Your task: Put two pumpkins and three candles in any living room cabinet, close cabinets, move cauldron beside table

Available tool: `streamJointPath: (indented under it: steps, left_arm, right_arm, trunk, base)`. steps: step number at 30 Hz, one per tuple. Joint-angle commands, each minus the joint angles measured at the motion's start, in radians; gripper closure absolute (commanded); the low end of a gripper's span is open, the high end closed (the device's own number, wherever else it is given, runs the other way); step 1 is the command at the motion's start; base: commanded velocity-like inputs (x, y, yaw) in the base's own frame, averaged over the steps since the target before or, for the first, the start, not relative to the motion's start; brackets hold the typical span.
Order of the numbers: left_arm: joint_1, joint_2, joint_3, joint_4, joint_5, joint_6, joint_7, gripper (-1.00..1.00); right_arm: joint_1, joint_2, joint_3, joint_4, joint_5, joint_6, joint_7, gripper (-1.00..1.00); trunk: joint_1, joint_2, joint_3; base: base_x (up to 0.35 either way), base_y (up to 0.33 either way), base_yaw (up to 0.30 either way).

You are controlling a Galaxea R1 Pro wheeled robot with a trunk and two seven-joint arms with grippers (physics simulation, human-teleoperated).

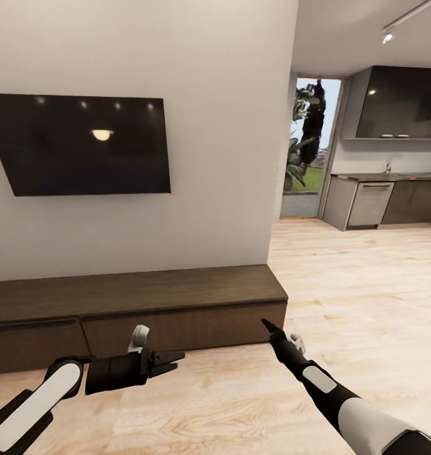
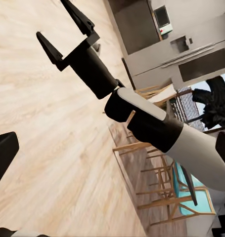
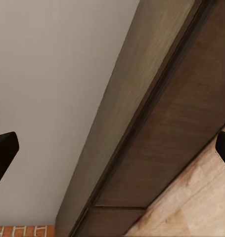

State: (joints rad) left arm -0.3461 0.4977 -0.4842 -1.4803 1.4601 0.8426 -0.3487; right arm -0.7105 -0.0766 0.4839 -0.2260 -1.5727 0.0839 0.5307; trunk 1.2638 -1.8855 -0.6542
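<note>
Head view: cabinet [image 1: 133,303] drawers shut, top bare; left pincer [image 1: 171,361] and right pincer [image 2: 63,29] spread, empty.

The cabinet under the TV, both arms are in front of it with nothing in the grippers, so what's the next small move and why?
Probably reach the right gripper to the cabinet drawer front beside it and pull: the fronts look shut, both grippers are empty, and the left gripper points sideways.

Right hand [image 2: 67,37] fingers spread, over wood floor [image 2: 48,138], chairs [image 2: 157,192] beyond
</note>
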Motion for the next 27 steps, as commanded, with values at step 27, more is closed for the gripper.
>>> streamJointPath:
  steps: [27]
  left_arm:
    - [-0.002, -0.042, -0.003, 0.028, -0.001, 0.001, -0.003, -1.0]
  right_arm:
    - [-0.004, -0.019, 0.004, 0.012, -0.123, -0.051, -0.118, -1.0]
  trunk:
    - [0.0, 0.0, -0.001]
  base:
    - [0.156, 0.0, 0.0]
